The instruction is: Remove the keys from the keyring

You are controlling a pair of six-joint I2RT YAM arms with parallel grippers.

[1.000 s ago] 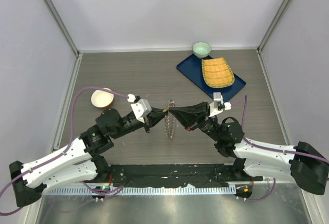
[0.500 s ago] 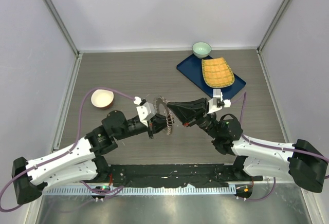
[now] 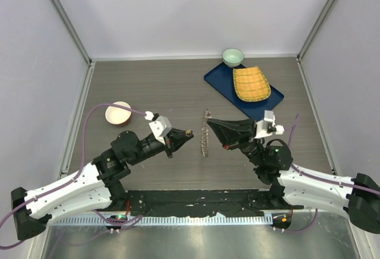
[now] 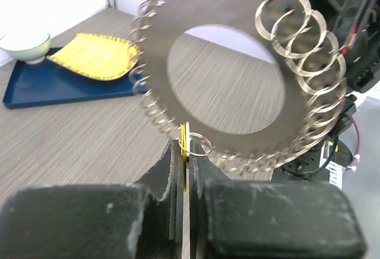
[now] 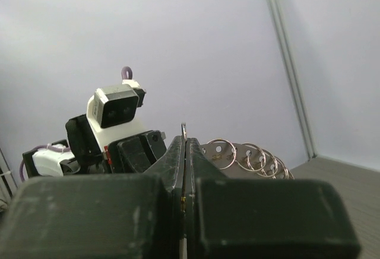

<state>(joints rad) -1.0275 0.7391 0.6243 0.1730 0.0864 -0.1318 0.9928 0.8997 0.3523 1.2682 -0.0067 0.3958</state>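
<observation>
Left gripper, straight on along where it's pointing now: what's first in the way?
The keyring, hanging edge-on from the right gripper, just beyond the left gripper and the small ring it pinches. A gap shows between them; depth unclear.

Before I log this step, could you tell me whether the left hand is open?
No, the left hand has its fingers pressed together, pinching a small ring.

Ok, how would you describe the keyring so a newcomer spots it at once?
At the middle of the brown table, between the two arms' tips, the keyring hangs from the shut right gripper. It is a flat grey metal disc with a big round hole, fringed all round with small wire loops, unlike the pink bowl, the green bowl and the yellow dish.
</observation>
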